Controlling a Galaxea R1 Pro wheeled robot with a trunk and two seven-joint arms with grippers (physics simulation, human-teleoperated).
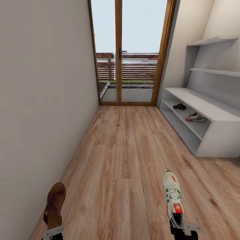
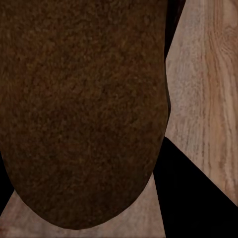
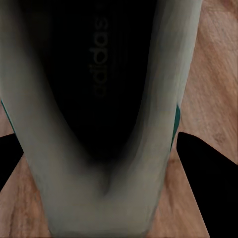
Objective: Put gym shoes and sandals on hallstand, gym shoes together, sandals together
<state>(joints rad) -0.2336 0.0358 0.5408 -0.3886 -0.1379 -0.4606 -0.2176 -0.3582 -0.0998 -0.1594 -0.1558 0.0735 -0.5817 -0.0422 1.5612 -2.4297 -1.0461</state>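
My left gripper [image 1: 52, 231] is shut on the heel of a brown sandal [image 1: 55, 203], whose toe points away from me; its brown surface [image 2: 79, 109] looms close in the left wrist view. My right gripper [image 1: 182, 230] is shut on the heel of a cream-white gym shoe [image 1: 173, 198] with green stripes, seen from the heel opening [image 3: 99, 99] in the right wrist view. The pale grey hallstand [image 1: 213, 113] stands ahead on the right. On its low shelf lie the other sandal [image 1: 180, 106] and the other gym shoe [image 1: 196, 117], a short gap apart.
The wood-plank corridor floor [image 1: 123, 160] runs ahead to a glazed wooden door [image 1: 130, 53]. A plain wall [image 1: 40, 100] closes the left side. Two wall shelves [image 1: 213, 41] hang above the hallstand.
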